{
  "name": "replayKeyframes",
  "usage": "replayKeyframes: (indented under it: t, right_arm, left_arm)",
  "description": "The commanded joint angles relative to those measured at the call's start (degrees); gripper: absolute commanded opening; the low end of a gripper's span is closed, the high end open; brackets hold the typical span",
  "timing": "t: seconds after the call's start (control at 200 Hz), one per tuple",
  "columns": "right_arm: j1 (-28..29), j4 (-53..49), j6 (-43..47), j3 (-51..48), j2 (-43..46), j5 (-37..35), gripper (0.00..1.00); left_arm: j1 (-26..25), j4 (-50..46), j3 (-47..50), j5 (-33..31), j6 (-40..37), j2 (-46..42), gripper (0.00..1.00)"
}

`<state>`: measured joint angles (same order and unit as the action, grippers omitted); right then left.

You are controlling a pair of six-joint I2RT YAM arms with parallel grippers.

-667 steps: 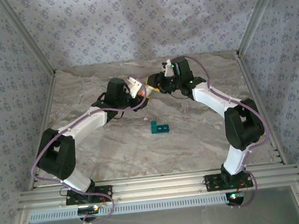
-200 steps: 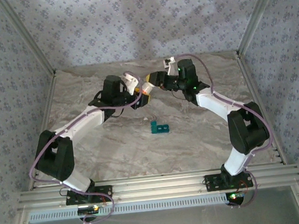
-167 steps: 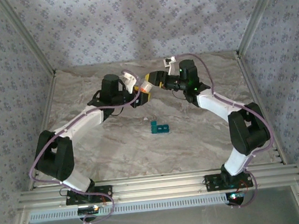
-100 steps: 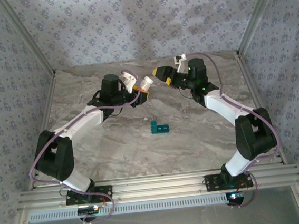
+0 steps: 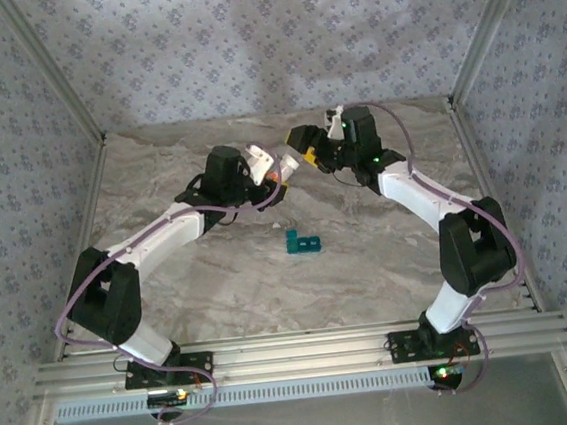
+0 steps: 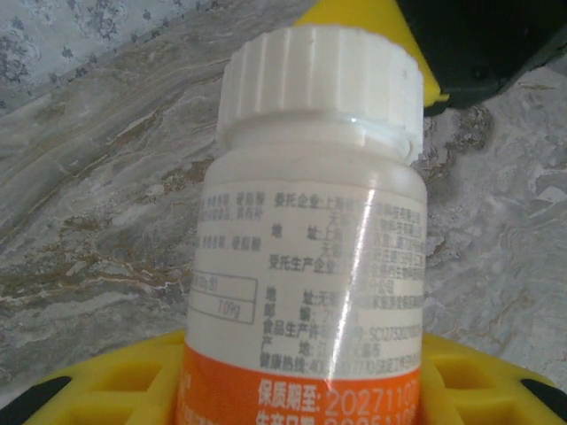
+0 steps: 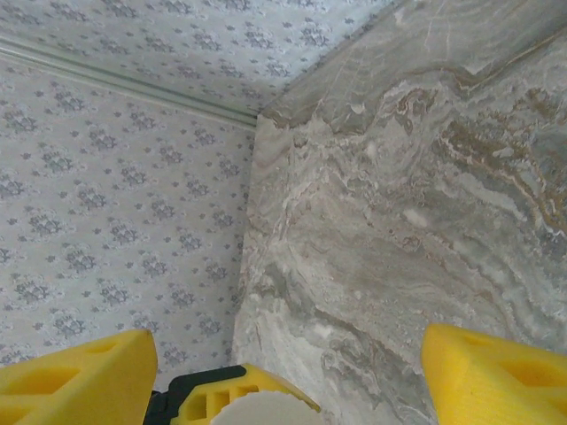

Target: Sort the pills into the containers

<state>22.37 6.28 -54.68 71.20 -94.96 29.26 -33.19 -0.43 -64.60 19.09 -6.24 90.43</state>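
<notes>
Raised off the grey marbled table [image 5: 369,265], toward its far side: a white bottle [image 6: 310,248], ribbed cap on, printed label above an orange band. Around the table, walls [image 5: 247,45] papered in a small floral print; along the near edge, ribbed aluminium rails [image 5: 297,352].

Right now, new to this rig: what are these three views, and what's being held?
Two robot arms, a left arm and a right arm, are bolted at the near edge of a marble-look table. The top view looks down from above and behind them. The other two pictures come from a small camera on each wrist. On the table lies a teal strip of pill compartments. The yellow left fingers clamp a white bottle with an orange band, its ribbed cap on. The right fingers are spread wide, with that cap showing between them, not gripped.
</notes>
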Motion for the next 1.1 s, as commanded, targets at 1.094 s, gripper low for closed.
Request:
replayKeyframes:
  t: [1.094]
  right_arm:
    - [-2.79,23.71,1.04,-9.55,0.72,6.13,0.42]
  left_arm:
    - [4.14,10.79,1.36,15.75,12.7,-2.4,0.0]
